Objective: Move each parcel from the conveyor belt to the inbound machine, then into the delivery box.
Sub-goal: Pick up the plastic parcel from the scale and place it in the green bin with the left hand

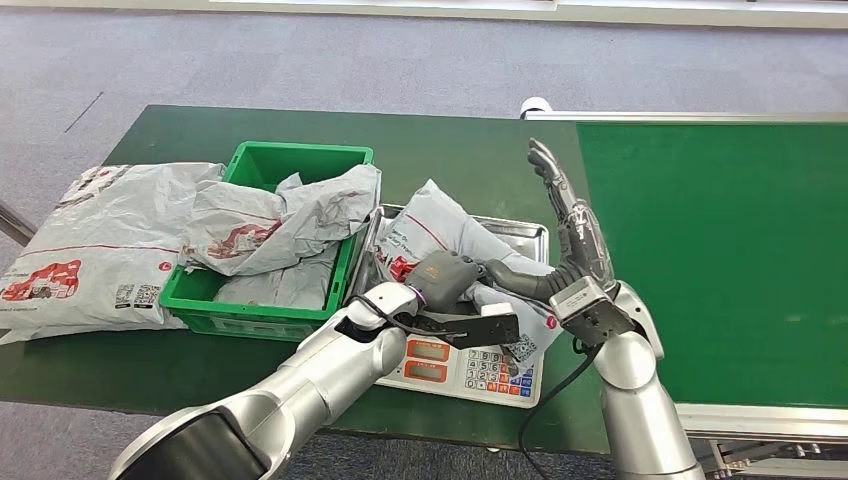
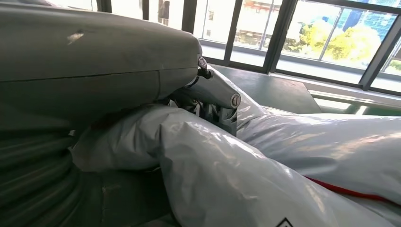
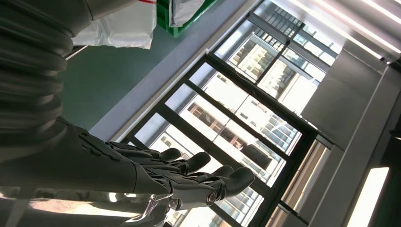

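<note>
On the green surface (image 1: 470,150), parcels lay from the left edge to the scale.
Farthest left a large grey parcel (image 1: 90,250) lay flat beside the green delivery box (image 1: 255,310), which held crumpled grey parcels (image 1: 275,225). Next, the left robot hand (image 1: 450,278) grasped the parcel (image 1: 440,225) lying on the scale's steel tray (image 1: 520,232). Beside the conveyor belt (image 1: 720,250), the right robot hand (image 1: 570,215) stood upright, fingers extended, holding nothing.

The left hand (image 1: 447,276) sits mid-frame with its fingers closed down in a grip, while the right hand (image 1: 570,225) stands beside it, fingers straight and pointing up.
</note>
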You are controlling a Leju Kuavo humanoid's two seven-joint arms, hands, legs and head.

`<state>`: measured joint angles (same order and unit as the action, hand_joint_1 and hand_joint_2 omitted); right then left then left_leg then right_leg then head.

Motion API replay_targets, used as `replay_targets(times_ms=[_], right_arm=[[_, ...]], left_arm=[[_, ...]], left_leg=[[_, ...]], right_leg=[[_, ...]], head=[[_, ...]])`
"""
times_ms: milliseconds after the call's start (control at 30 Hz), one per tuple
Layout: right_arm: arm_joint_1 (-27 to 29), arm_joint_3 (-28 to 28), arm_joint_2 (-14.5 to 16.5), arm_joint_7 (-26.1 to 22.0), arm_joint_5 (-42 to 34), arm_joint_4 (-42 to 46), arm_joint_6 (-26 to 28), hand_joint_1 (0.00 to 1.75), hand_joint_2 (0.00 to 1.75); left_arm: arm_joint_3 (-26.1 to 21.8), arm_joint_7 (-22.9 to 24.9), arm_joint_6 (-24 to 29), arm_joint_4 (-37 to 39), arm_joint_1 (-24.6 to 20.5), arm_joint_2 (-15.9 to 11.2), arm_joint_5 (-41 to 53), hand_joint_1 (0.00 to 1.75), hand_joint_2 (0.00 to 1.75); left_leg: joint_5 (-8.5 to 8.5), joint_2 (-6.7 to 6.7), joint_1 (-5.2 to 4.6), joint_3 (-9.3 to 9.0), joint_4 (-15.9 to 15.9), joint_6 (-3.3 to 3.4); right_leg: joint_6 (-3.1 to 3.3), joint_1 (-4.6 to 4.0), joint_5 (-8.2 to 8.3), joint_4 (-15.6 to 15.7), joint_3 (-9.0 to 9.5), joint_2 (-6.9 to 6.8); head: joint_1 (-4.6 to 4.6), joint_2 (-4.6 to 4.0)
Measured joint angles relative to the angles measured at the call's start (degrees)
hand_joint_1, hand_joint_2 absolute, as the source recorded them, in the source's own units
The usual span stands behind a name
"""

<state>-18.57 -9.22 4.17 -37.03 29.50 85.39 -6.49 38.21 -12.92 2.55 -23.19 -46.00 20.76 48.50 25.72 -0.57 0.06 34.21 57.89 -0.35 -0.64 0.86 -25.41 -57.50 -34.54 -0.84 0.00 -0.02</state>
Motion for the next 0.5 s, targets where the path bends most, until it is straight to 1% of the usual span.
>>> replay_targets(times_ms=[400,500], right_arm=[[-0.1,0.0,0.0,0.0,0.4,-0.6,0.0,0.00,1.75],[-0.1,0.0,0.1,0.0,0.5,-0.7,0.1,0.00,1.75]], left_arm=[[-1.1,-2.2,-0.4,0.0,0.0,0.0,-0.7,1.75,1.75],[-1.6,-3.6,2.2,-0.3,0.3,0.0,-1.0,1.75,1.75]], left_leg=[[0.00,0.00,0.00,0.00,0.0,0.00],[0.00,0.00,0.00,0.00,0.0,0.00]], right_leg=[[0.00,0.00,0.00,0.0,0.00,0.00],[0.00,0.00,0.00,0.0,-0.01,0.00]], head=[[0.00,0.00],[0.00,0.00]])
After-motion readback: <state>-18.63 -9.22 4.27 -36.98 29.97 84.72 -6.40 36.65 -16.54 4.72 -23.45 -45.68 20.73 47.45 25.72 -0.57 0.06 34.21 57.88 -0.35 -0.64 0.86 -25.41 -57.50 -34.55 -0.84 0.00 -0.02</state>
